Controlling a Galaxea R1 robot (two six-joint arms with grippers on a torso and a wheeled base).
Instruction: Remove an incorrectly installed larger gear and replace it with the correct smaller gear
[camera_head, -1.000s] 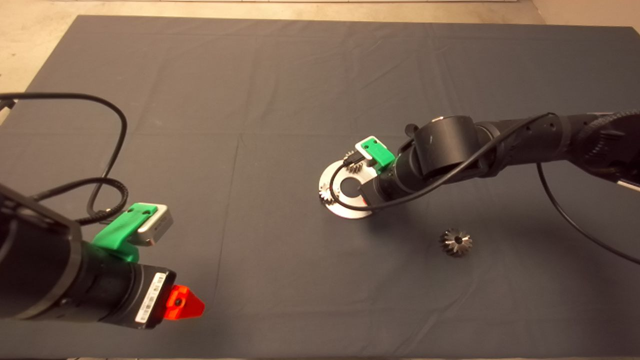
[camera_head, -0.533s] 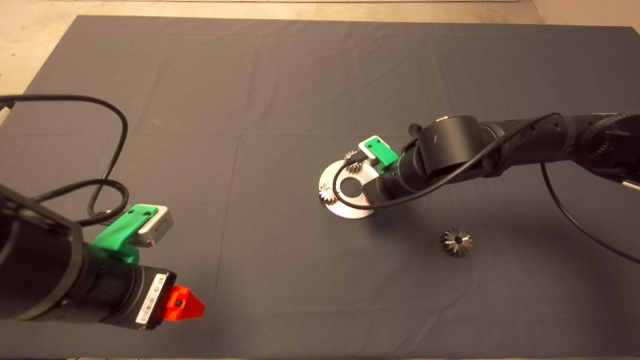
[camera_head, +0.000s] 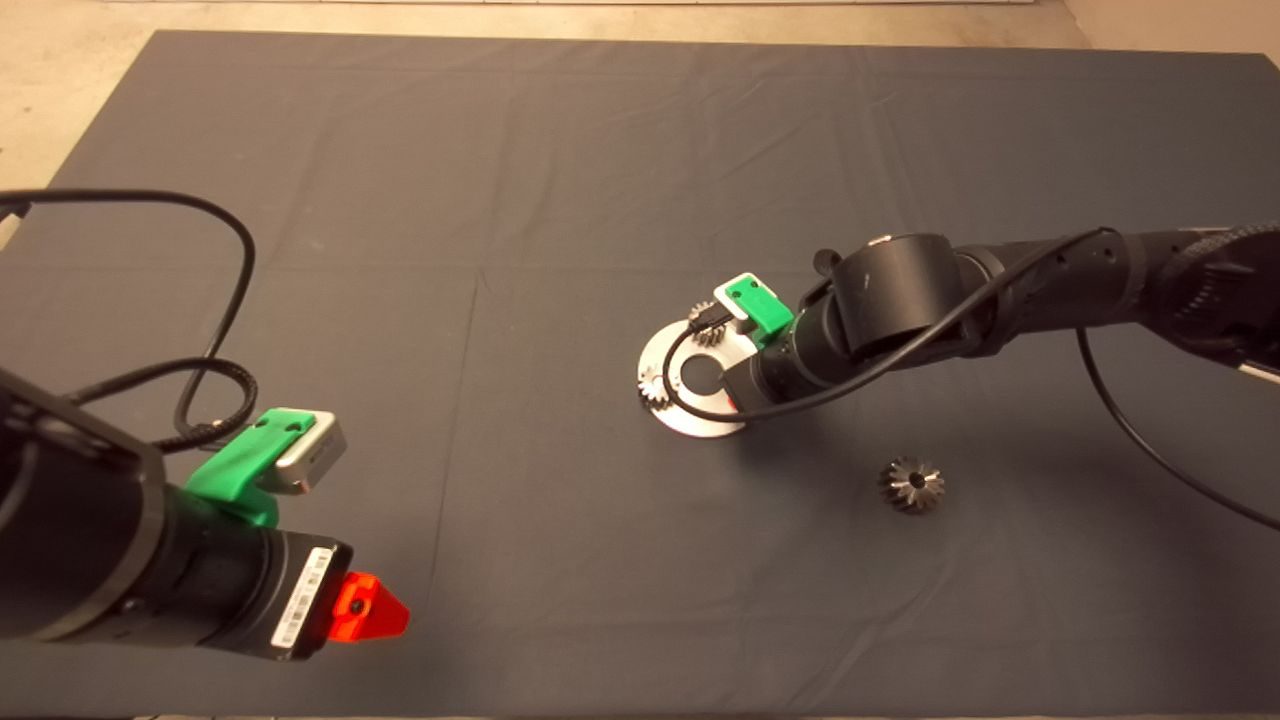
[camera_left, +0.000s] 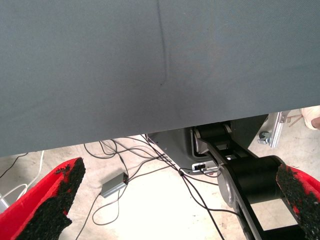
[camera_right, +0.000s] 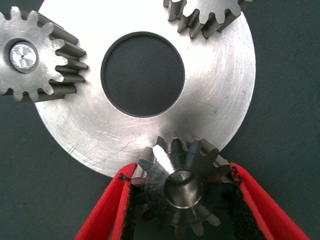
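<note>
My right gripper (camera_right: 181, 172) is shut on the smaller gear (camera_right: 182, 192), a dark-grey toothed gear held between both red fingers (camera_right: 115, 210) at the rim of a round steel plate (camera_right: 215, 100) with a centre hole. In the head view the wrist hides this gear over the plate's (camera_head: 700, 415) near right edge. The larger gear (camera_head: 911, 484), flared with shiny teeth, lies alone on the mat to the right of the plate. My left gripper (camera_head: 365, 605) is parked at the lower left, open and empty (camera_left: 177, 200).
Two brighter silver small gears (camera_right: 35, 57) (camera_right: 205, 15) sit on the plate's edge; they also show in the head view (camera_head: 653, 386) (camera_head: 705, 322). A black cable loops over the plate. The left wrist view shows the mat's edge and floor with cables.
My right wrist has shifted slightly over the plate, a little to the right and then back. The larger gear and the left arm have not moved.
</note>
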